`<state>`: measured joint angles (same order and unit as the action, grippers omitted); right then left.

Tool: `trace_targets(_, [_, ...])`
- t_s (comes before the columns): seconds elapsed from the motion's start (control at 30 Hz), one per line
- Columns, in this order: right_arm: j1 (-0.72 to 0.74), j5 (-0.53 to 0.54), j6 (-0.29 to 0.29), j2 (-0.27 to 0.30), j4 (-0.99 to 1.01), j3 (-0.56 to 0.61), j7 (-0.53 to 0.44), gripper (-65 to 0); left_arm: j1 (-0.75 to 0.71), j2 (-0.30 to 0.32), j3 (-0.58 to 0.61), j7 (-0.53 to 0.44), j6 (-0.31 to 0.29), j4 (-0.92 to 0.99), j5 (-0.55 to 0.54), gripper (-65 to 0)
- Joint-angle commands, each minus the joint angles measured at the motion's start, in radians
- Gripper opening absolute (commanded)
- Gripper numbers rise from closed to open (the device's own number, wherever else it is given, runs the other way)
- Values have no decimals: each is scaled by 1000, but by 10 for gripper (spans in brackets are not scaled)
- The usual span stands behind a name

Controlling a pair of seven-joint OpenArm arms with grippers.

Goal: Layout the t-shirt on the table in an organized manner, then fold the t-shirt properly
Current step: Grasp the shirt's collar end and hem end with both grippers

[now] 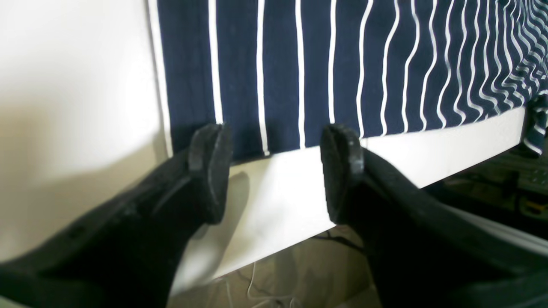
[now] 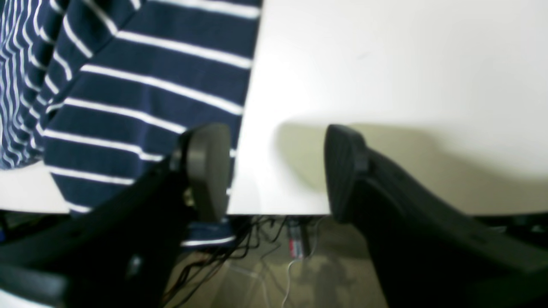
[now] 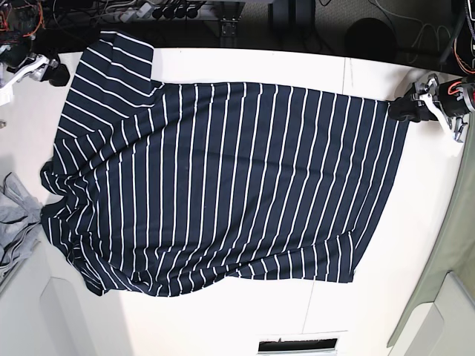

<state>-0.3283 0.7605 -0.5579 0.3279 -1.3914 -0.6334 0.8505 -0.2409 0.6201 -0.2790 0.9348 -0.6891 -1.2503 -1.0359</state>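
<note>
A white tabletop (image 3: 245, 311) carries the navy striped t-shirt (image 3: 223, 185), spread nearly flat across it, hem toward the left arm, one sleeve draping over the far edge near the right arm; the left gripper (image 1: 276, 171) hovers at the hem corner, fingers (image 1: 209, 167) spread, holding nothing; the right gripper (image 2: 274, 171) sits beside the sleeve edge, fingers (image 2: 342, 171) likewise apart; a grey garment (image 3: 15, 215) lies nearby.
</note>
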Motion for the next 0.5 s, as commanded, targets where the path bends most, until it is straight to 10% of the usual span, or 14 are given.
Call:
trace_targets(0.0, [1, 10, -8, 5, -14, 13, -8, -300, 6, 23, -8, -18, -9, -13, -10, -293])
trace_targets(0.47, [4, 18, -16, -113, -17, 182, -9, -300, 8, 23, -91, -79, -9, -13, 72, -244])
